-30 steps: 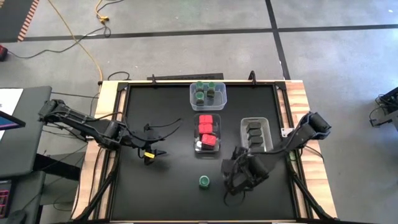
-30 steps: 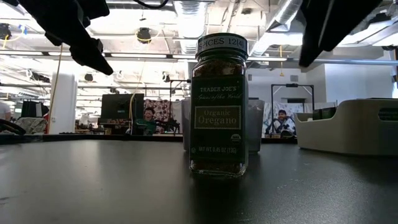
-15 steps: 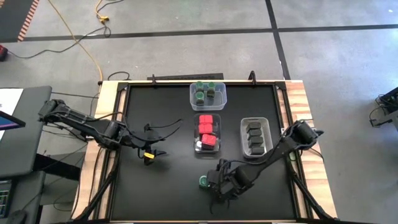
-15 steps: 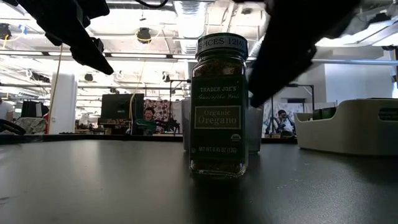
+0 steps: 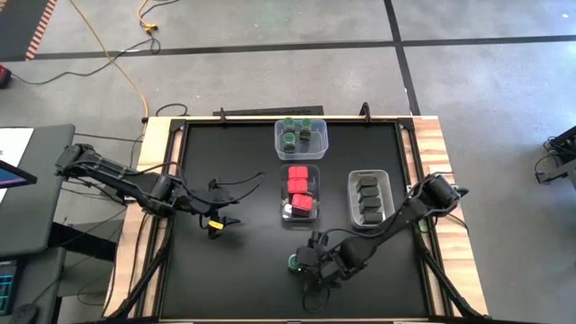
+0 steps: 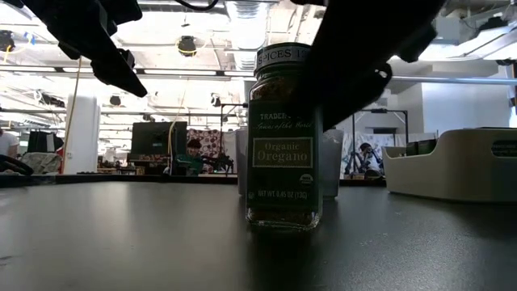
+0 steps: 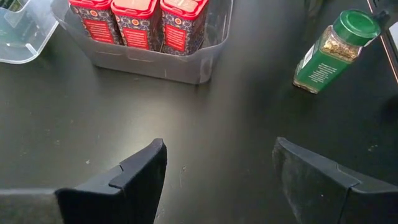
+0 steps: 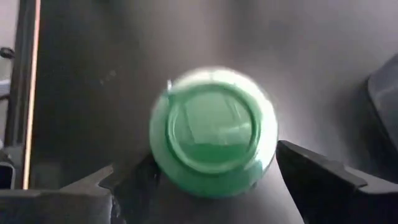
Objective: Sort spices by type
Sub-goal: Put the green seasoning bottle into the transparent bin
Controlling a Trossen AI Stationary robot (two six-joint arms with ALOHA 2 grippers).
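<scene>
We have the right gripper (image 5: 302, 261) spread wide around the lone oregano jar (image 6: 283, 137) standing upright near the surface's (image 5: 234, 270) front edge; it looks rigid, light, likely slippery glass, best pinched below the green lid (image 8: 213, 131).

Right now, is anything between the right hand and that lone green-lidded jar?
Nothing visible. The right hand sits directly over the green-lidded jar, its open fingers flanking the lid with only bare table around. The left hand waits far off.
</scene>
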